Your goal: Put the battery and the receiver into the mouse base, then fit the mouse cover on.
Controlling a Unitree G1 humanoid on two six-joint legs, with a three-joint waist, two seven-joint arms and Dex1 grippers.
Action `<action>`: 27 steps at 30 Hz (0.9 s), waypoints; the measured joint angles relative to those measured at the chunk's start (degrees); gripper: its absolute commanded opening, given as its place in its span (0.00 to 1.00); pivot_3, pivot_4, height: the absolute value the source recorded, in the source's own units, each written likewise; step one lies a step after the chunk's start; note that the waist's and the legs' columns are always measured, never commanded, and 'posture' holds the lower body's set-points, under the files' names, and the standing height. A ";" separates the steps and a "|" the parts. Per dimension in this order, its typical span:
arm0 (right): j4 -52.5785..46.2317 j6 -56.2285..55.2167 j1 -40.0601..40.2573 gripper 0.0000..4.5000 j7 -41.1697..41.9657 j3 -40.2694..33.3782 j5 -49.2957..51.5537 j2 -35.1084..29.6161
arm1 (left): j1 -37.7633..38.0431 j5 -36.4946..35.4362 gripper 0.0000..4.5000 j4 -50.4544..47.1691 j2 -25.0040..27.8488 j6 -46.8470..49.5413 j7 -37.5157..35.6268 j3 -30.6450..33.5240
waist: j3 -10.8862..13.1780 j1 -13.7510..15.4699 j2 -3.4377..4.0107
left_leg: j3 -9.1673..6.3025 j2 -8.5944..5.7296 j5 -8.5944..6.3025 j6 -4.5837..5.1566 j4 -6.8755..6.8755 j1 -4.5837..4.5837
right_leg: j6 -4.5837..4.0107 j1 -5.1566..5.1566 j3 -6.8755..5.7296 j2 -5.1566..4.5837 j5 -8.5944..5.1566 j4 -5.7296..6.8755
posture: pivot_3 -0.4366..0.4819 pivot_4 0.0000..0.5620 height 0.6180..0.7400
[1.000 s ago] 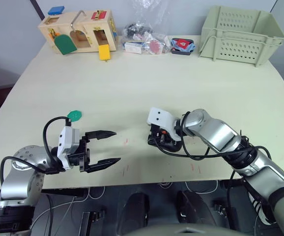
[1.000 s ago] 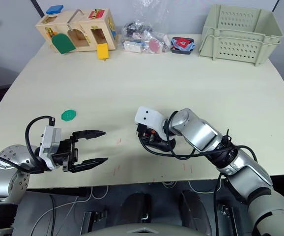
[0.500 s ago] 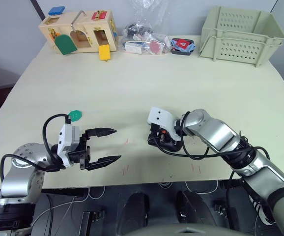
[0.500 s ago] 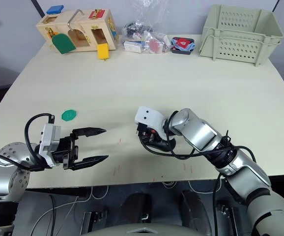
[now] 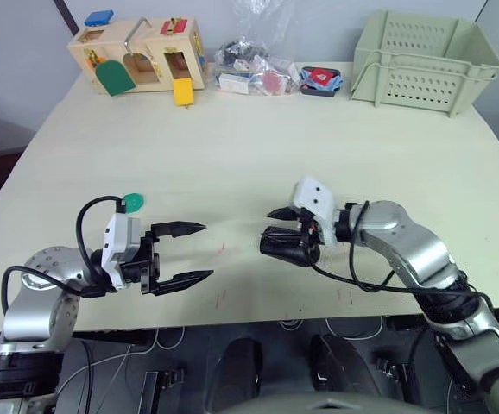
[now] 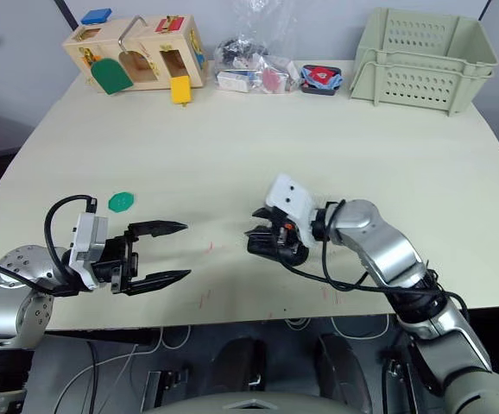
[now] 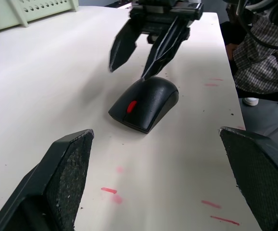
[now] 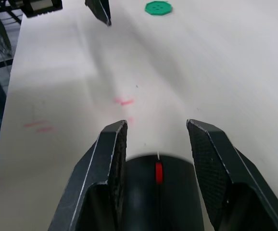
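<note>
Mouse (image 7: pixel 146 103): a closed black oval body with a smooth, glossy curved top is seen, with a small red wheel near its front end; no seam or open inside can be made out.
Mouse position: it is laid flat on the pale counter (image 5: pixel 232 129), near the front edge, between the two pincers.
Right pincer (image 8: pixel 157 159): its fingers are partly spread, held above the mouse, with nothing between them.
Left pincer (image 5: pixel 191 254): it is spread wide and held low over the counter, pointed at the mouse, with nothing between its fingers.
Green hexagonal piece (image 5: pixel 131 202): it is laid flat on the counter beside the left arm.
Counter marks: small red smudges (image 7: pixel 111 192) are seen on the surface between the left pincer and the mouse.
Far edge: a wooden latch box (image 5: pixel 137 56), a clear bag of small parts (image 5: pixel 251 65) and a pale green basket (image 5: pixel 425 60) are set in a row.
</note>
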 measured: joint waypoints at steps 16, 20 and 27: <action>11.00 -22.60 12.47 0.46 6.62 -4.49 1.66 0.19 | -0.71 0.01 1.00 0.04 0.18 0.15 -0.68 -0.05 | 0.01 -0.21 0.00 | 0.02 0.02 0.00 0.00 -0.02 0.06 | 0.00 0.00 0.10 0.04 0.00 0.01 | 0.48 0.27 1.00; 15.91 -26.14 12.61 0.46 7.65 -3.73 0.19 0.70 | -0.69 0.01 1.00 0.05 0.25 0.18 -0.69 -0.05 | 0.02 -0.20 0.01 | 0.04 0.02 0.01 -0.01 -0.01 0.06 | 0.00 0.00 0.10 0.04 0.01 0.02 | 0.48 0.27 1.00; 19.42 -30.82 11.17 0.46 7.49 -2.42 -3.05 1.12 | -0.55 0.01 1.00 0.04 0.28 0.19 -0.56 -0.04 | 0.00 -0.34 -0.02 | 0.02 0.05 0.01 -0.02 -0.04 0.25 | -0.01 0.13 0.13 0.07 0.00 0.03 | 0.48 0.27 1.00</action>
